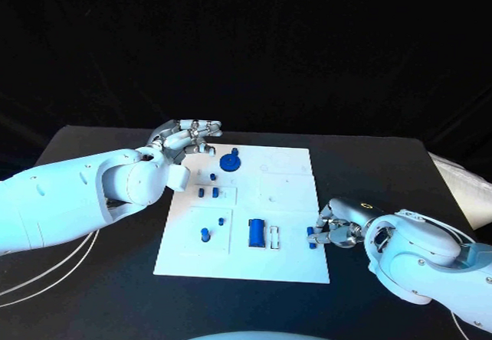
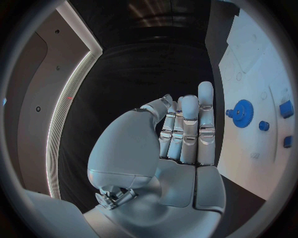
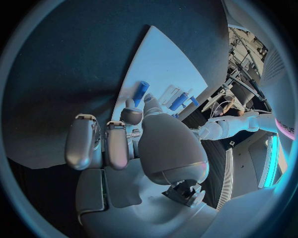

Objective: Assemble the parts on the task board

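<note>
The white board [image 1: 295, 188] is lying in the middle of the black table [image 1: 82, 142], and the small blue parts are sitting on it. A blue gear [image 1: 231, 163] is resting at the far left of the board, with a small blue peg [image 1: 236, 150] just beyond it. Nearer, two short blue pegs [image 1: 207, 191] are standing side by side left of the middle, and another blue piece [image 1: 206, 233] is sitting near the left edge further toward the robot. A blue block [image 1: 257, 232] is lying in the near middle part of the board, with a thin white slot [image 1: 278, 236] just to its right. The left hand [image 1: 190, 136] is hovering over the far left corner of the board, beside the gear; in its wrist view the left hand [image 2: 180, 134] is holding its fingers straight and close together, with nothing in them, and the gear [image 2: 242, 113] is lying apart from them on the board. The right hand [image 1: 333, 232] is hovering at the near right edge of the board, its fingers curling in toward a small blue pin [image 1: 310, 235] at that edge. In the right wrist view the right hand [image 3: 139, 139] is pinching this pin [image 3: 141, 92] between thumb and one fingertip, while its other fingers [image 3: 84, 144] are curled in beside it.
</note>
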Controlling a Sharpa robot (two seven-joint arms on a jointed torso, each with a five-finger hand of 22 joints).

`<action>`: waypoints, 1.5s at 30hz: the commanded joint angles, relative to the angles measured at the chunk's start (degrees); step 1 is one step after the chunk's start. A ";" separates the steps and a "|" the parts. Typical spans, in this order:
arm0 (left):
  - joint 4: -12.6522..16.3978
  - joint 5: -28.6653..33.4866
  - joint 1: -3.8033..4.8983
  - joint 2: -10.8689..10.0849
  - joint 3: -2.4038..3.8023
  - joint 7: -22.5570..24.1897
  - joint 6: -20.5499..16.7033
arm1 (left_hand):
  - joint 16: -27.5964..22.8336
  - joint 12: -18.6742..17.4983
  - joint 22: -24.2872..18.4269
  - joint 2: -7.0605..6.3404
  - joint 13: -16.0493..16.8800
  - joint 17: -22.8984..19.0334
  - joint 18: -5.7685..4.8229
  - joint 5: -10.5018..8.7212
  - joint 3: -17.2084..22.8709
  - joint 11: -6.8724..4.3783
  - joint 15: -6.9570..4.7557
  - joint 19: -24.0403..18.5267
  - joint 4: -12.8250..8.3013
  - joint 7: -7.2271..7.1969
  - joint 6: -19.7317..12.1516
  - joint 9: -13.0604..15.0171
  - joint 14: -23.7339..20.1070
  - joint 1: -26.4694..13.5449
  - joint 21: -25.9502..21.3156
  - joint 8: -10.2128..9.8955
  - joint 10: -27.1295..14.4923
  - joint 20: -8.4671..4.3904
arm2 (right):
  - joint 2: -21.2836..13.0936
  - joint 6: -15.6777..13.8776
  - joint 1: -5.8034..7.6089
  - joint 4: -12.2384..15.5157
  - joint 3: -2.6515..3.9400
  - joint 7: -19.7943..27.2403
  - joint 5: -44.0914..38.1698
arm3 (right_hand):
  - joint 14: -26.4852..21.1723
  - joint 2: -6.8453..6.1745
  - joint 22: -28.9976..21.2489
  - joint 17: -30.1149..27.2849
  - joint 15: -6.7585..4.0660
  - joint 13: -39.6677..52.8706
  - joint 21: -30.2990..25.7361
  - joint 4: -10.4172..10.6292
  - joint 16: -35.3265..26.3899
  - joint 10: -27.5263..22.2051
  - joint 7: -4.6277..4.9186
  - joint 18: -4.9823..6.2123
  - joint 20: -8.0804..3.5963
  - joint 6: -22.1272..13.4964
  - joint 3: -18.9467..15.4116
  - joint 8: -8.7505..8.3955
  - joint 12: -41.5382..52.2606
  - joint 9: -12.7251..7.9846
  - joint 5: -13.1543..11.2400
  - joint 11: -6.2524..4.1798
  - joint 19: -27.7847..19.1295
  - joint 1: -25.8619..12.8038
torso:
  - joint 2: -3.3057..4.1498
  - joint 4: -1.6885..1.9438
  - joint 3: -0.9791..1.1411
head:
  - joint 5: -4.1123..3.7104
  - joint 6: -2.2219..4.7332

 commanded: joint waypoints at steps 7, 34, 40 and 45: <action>0.05 -0.24 -0.08 0.02 0.04 0.34 0.94 | 0.21 0.22 -0.07 0.25 0.09 0.05 0.61 0.27 -0.05 -0.12 0.02 0.48 -0.37 -0.14 -0.38 -0.01 -0.21 0.20 -0.38 0.38 -0.08 -0.03 | 1.83 3.20 -0.76 -1.42 -0.05 -0.99 -7.46 | 2.75 -0.46 -0.37 -0.42 0.19 -0.15 -0.48 -0.09 -0.63 -0.60 0.39 -0.05 0.06 -0.02 0.19 -0.48 -0.66 0.22 -1.63 -0.16 -0.71 0.83 | 0.01 0.02 0.00 | 0.06 -0.07; 0.04 -0.24 -0.10 0.08 0.04 0.31 0.95 | 0.21 0.22 -0.07 0.25 0.09 0.05 0.61 0.27 -0.05 -0.12 0.02 0.48 -0.37 -0.14 -0.38 -0.01 -0.21 0.20 -0.38 0.38 -0.08 -0.03 | 4.25 8.42 -1.16 -3.38 -0.47 -1.57 -8.03 | 2.78 2.06 0.07 -0.25 -0.10 -0.03 -0.47 -6.36 -0.87 -0.95 0.12 -0.12 -0.21 0.51 10.65 -1.70 -2.14 0.66 -5.89 -0.56 -0.59 10.78 | -0.05 0.03 -0.02 | 0.08 -0.02; 0.03 -0.24 -0.10 0.06 0.04 0.31 0.88 | 0.22 0.41 -0.08 0.25 0.16 0.02 0.62 0.27 -0.09 -0.13 0.00 0.50 -0.41 -0.15 -0.42 -0.02 -0.23 0.19 -0.41 0.44 -0.13 -0.05 | 3.67 2.46 -1.14 -2.46 -0.46 -1.19 1.43 | 2.99 1.54 0.55 0.57 -0.14 0.56 -0.18 -3.75 -0.37 -0.28 0.05 -0.20 -0.30 0.32 14.29 -2.29 -1.70 0.73 -1.20 -0.63 -0.32 6.83 | -0.06 0.02 0.02 | 0.11 0.03; -0.04 -0.24 -0.10 0.17 0.04 0.26 0.89 | 0.24 0.46 -0.09 0.25 0.17 0.04 0.62 0.26 -0.12 -0.12 0.00 0.50 -0.40 -0.13 -0.46 -0.03 -0.22 0.16 -0.42 0.45 -0.18 -0.05 | 3.42 -1.84 -1.02 -1.91 -0.45 0.73 10.64 | 3.06 0.31 0.93 0.92 -0.17 1.49 0.04 -1.66 -0.16 0.28 -0.04 -0.26 -0.32 0.61 18.23 -2.49 -0.87 0.95 0.22 -0.74 -0.18 4.09 | -0.05 0.09 -0.09 | -0.23 0.10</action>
